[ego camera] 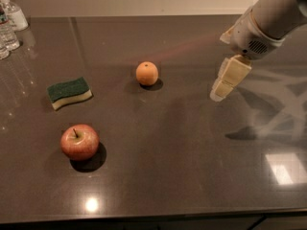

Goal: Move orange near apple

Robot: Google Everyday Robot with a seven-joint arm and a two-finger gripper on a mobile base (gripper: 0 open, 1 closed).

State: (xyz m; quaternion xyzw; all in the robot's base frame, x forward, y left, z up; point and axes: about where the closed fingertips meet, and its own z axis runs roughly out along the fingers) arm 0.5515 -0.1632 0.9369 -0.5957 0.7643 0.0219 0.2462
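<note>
Pincer (221, 87) is hovering over counter (192, 176), well right of orange (147, 73); spread or pressed, can't tell. Orange is sitting mid-counter, well apart from apple (79, 142) front-left. Prob. reach step; next: going left & down onto orange.

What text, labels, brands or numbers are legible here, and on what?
No text can be read anywhere in the camera view.
The bottles at the far left corner have labels, but they are too blurred to read.
The orange, apple and sponge show no markings.
The gripper, hanging above the table to the right of the orange, shows no lettering.
</note>
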